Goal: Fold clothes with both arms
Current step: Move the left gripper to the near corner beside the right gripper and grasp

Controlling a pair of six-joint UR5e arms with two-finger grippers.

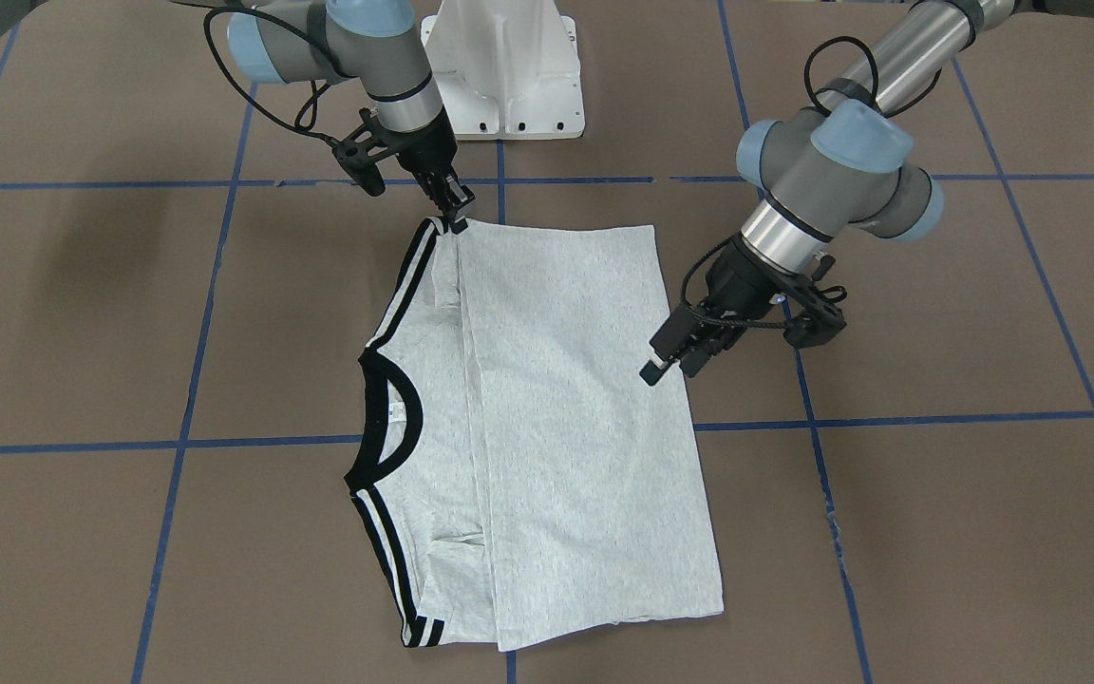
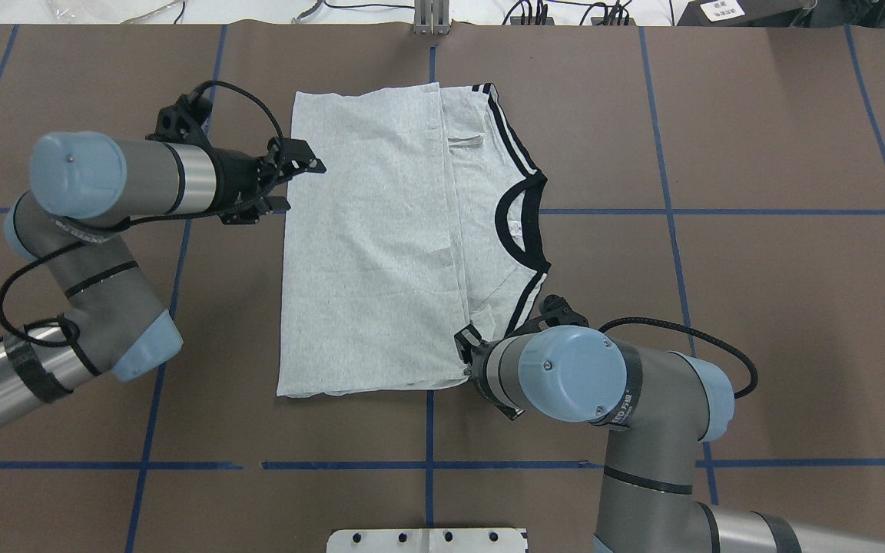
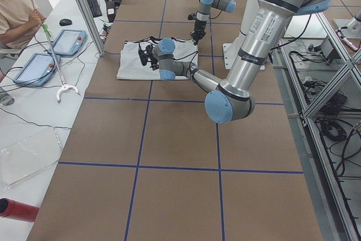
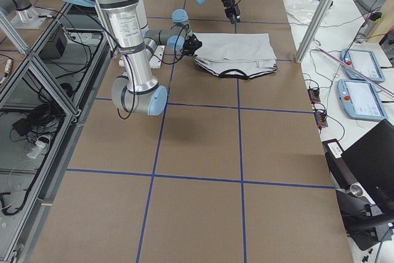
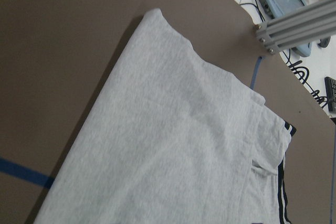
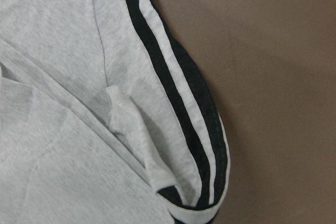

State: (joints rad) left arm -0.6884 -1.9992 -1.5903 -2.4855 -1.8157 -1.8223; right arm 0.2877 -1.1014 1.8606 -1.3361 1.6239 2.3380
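The light heather-grey T-shirt (image 2: 366, 253), black-collared with black-and-white striped shoulders, lies folded flat in the middle of the table (collar toward the robot's right). The black two-finger right gripper (image 1: 458, 215) has its fingers pressed together, pinching the striped corner nearest the robot. The black left gripper (image 2: 294, 184) hangs spread at the opposite long edge. Bare brown table (image 2: 757, 307), crossed by blue tape lines (image 2: 719, 211), lies open all round.

One T-shirt (image 1: 556, 399) on one counter (image 1: 936, 522); two arms, left arm (image 2: 104, 184) and right arm (image 2: 581, 372); one person (image 3: 14, 4) nearby.
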